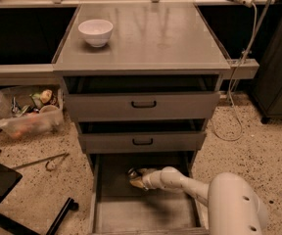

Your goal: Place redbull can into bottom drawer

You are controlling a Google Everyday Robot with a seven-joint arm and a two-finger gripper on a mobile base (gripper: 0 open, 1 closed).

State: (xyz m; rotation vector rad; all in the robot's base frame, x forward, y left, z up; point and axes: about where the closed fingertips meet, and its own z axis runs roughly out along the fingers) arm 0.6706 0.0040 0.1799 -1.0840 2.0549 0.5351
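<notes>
The bottom drawer (106, 214) is pulled out at the foot of the grey cabinet, its flat grey floor showing. My white arm reaches into it from the lower right. My gripper (135, 177) is low over the back part of the drawer floor. It is shut on the redbull can (131, 172), of which only a shiny silvery end shows between the fingers. I cannot tell whether the can touches the floor.
Two shallower drawers with black handles (143, 104) (142, 141) stand slightly open above. A white bowl (96, 32) sits on the cabinet top. A clear bin of clutter (26, 112) and a metal hook (48, 161) lie on the floor at left. A cable (236, 82) hangs at right.
</notes>
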